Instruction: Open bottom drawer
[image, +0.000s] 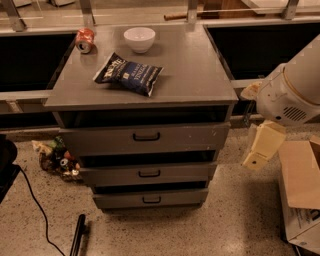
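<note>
The grey cabinet (145, 80) has three drawers. The bottom drawer (120, 200) is the narrowest front, lowest down, with a small black bar handle (151, 199). It sits pushed in under the middle drawer (110, 175) and top drawer (100, 139). My gripper (261, 149), cream-coloured, hangs from the white arm (295, 92) to the right of the cabinet. It is a little above the height of the cabinet top, well clear of the cabinet and holding nothing that I can see.
On the cabinet top lie a dark chip bag (128, 73), a white bowl (139, 39) and a tipped red can (84, 40). A cardboard box (301, 190) stands on the floor at right. Litter (56, 159) and a black cable (35, 210) are on the floor at left.
</note>
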